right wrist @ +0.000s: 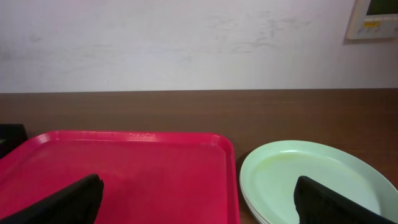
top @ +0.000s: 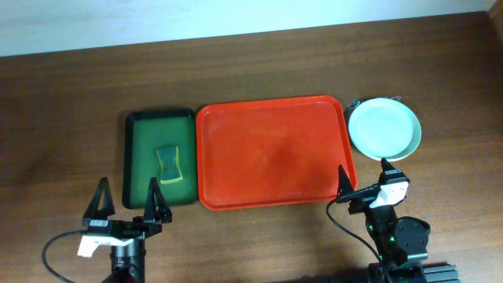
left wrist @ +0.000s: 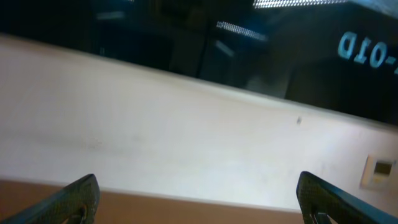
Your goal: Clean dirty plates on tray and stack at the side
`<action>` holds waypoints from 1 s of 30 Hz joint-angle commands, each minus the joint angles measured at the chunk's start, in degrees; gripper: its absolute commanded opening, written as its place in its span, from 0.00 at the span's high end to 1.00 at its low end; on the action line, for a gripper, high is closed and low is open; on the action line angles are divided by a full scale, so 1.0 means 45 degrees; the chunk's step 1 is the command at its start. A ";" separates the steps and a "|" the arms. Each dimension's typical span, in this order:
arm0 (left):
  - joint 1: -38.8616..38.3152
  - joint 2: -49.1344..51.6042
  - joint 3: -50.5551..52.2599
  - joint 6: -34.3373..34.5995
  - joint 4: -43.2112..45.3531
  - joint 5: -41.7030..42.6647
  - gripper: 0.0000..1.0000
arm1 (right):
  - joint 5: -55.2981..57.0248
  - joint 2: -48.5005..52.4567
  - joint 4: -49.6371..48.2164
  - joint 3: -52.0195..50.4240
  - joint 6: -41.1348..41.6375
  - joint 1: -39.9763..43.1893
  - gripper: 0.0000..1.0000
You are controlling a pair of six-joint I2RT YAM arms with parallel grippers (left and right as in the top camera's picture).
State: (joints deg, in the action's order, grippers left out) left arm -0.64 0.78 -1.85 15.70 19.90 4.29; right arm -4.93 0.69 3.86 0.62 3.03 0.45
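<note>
Since both arms sit at the near edge of the table, start there. Taking the red tray as the middle of the dial, the left gripper is at about 7 o'clock, fingers spread wide with nothing between them. The right gripper is at about 5 o'clock, also spread wide and empty.

The red tray itself is bare, no plate on it anywhere. At its 9 o'clock, just beside it, is the green tray with the sponge lying inside.

The plates are stacked at roughly 2 o'clock, just off the red tray's far right corner. The top one looks clean and pale. From the right wrist view I can see layered rims, but I can't tell exactly how many are in there, or whether the lower ones are clean. Beyond all that it's just the pale wall.

So to me this looks pretty much done. What could go wrong now:
- the stack sits close to the right gripper, so a sloppy swing could clip the rim
- the plates look glossy, so I'd guess a nudge would slide the top one off-centre or off the pile
- the stack is near the tray's corner, so bumping the tray could shove it too
</note>
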 commanded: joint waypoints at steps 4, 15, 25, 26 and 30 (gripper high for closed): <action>-0.0049 -0.0102 0.0301 0.0010 -0.3143 -0.0680 0.01 | 0.0112 -0.0073 0.0063 -0.0068 0.0097 0.0073 0.01; -0.0049 -0.0112 0.0296 -0.3410 -0.5489 -0.1195 0.01 | 0.0112 -0.0073 0.0068 -0.0068 0.0097 0.0073 0.01; -0.0049 -0.0107 0.0296 -0.3410 -0.5489 -0.1195 0.01 | 0.0112 -0.0073 0.0063 -0.0068 0.0097 0.0073 0.02; -0.0049 -0.0107 0.0296 -0.3410 -0.5489 -0.1195 0.01 | 0.0112 -0.0073 0.0063 -0.0068 0.0097 0.0073 0.02; -0.0049 -0.0107 0.0296 -0.3410 -0.5489 -0.1195 0.01 | 0.0112 -0.0073 0.0063 -0.0068 0.0097 0.0073 0.02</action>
State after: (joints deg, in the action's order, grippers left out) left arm -0.64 0.78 -0.64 1.26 -4.51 -0.49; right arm -4.75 0.69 3.86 0.62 3.03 0.45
